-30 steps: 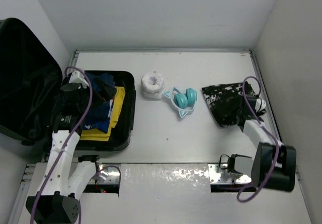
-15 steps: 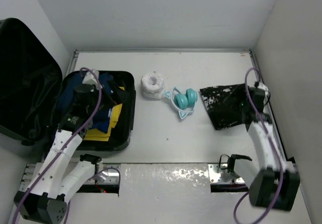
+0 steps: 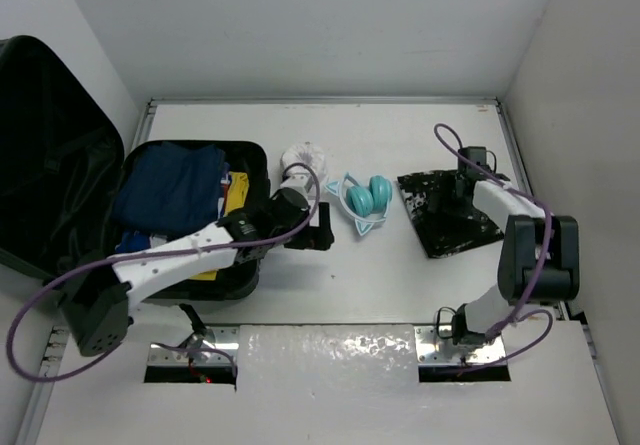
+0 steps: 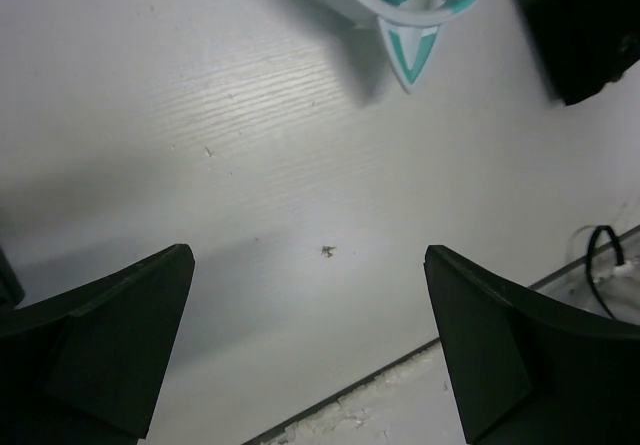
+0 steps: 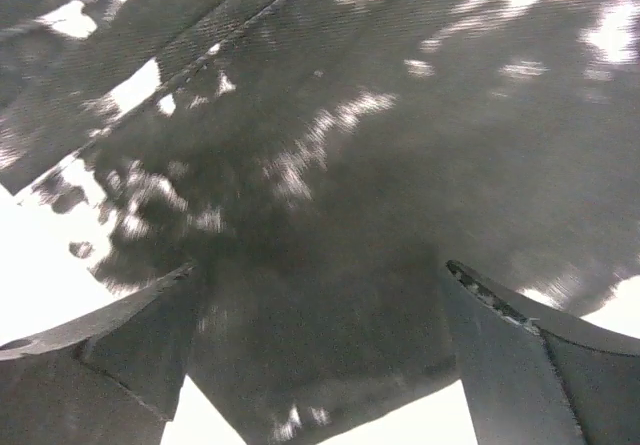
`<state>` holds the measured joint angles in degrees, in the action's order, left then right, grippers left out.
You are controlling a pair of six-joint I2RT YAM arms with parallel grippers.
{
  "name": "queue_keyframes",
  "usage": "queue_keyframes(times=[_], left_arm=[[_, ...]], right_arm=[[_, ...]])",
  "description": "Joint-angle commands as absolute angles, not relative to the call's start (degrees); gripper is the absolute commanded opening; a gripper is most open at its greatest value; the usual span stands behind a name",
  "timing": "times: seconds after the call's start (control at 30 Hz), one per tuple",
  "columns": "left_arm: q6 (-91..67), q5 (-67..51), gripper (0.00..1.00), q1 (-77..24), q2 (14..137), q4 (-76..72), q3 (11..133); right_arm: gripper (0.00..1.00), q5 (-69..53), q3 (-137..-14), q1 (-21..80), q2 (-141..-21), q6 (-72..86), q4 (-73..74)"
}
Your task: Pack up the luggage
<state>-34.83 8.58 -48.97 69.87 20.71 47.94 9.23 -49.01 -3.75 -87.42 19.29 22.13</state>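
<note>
The luggage [image 3: 60, 165] lies open at the left, its lid up against the wall. A blue garment [image 3: 165, 180] and a yellow one [image 3: 236, 191] lie in its base. My left gripper [image 3: 318, 227] [image 4: 308, 257] is open over bare table just right of the case and below-left of the teal headphones [image 3: 365, 198] [image 4: 405, 0]. My right gripper [image 3: 458, 193] [image 5: 320, 267] is open right above a black-and-white patterned cloth [image 3: 448, 212] [image 5: 330, 165], which lies flat on the table, with nothing between the fingers.
A white rolled bundle [image 3: 304, 162] sits beside the case's far right corner, next to the headphones. White walls close in the table at the back and on the right. Metal base plates [image 3: 450, 345] line the near edge.
My left arm swung out of the luggage and rightward to the table near the headphones. My right gripper opened and stayed low over the patterned cloth, which now lies flatter.
</note>
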Motion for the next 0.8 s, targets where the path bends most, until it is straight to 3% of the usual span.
queue_keyframes(times=[0.0,0.1,0.2,0.37,0.6,0.77], left_arm=[[-35.16,8.27,0.99,-51.4,75.48,13.64,50.97],[-34.54,5.98,0.99,-53.17,80.49,10.82,52.47],[-34.19,5.71,0.99,-53.35,86.29,9.76,54.66],[-32.61,9.4,0.99,-52.56,98.23,11.94,63.51],[-30.68,6.69,0.97,-48.52,111.6,13.01,75.48],[-28.83,5.01,0.95,-44.57,121.45,15.11,85.85]], right_arm=[[0.93,6.11,-52.03,-3.87,-94.55,18.0,25.31],[0.89,1.33,-42.14,-3.87,-91.69,26.49,16.03],[0.86,2.02,-28.07,-2.91,-81.32,35.38,3.89],[0.73,4.48,-16.62,3.76,-67.98,45.32,-1.13],[0.7,15.37,-6.17,14.4,-49.01,58.43,2.09],[0.7,18.64,-7.03,16.17,-41.75,57.23,7.38]])
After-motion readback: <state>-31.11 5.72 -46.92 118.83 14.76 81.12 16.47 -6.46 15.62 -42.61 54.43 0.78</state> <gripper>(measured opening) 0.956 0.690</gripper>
